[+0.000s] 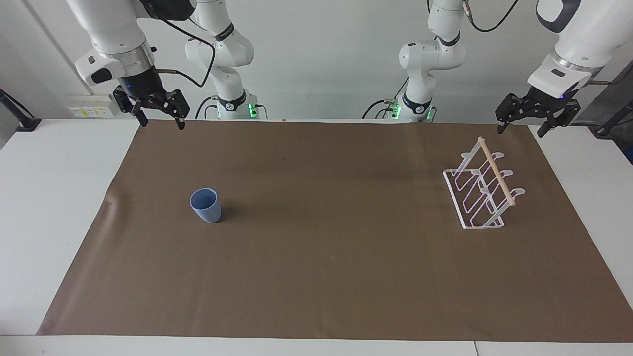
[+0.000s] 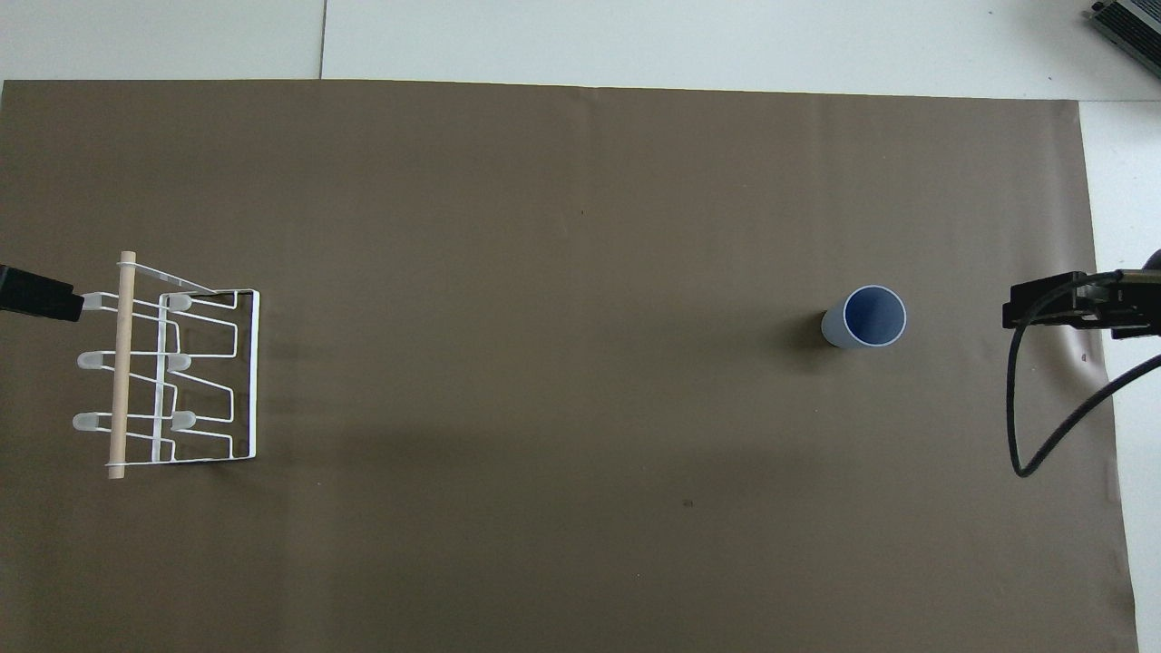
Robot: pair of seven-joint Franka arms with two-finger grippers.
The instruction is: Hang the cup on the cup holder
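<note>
Grippers first: the right gripper (image 1: 158,116) hangs at the upper left of the facing view, raised over the mat's edge by the robots, its fingers spread and nothing between them. The left gripper (image 1: 538,120) hangs at the upper right of that view, also spread wide and empty, just above the top end of the rack. In the overhead view only a dark tip of each shows, at the middle of the left and right edges.

Outward from the right gripper, the light-blue cup (image 1: 205,205) stands upright, mouth up, left of centre in the facing view and right of centre in the overhead one, on the brown mat (image 1: 326,277). Outward from the left gripper, the white wire cup holder (image 1: 482,190) stands at the right of the facing view, its wooden dowel (image 1: 496,171) running along the top and its looped prongs all bare.

Cup and holder are well apart, toward opposite ends of the mat. By my reading nothing of the task is done yet: the cup is untouched, so reaching, grasping, carrying it across, turning it over and setting it on a prong all remain.
</note>
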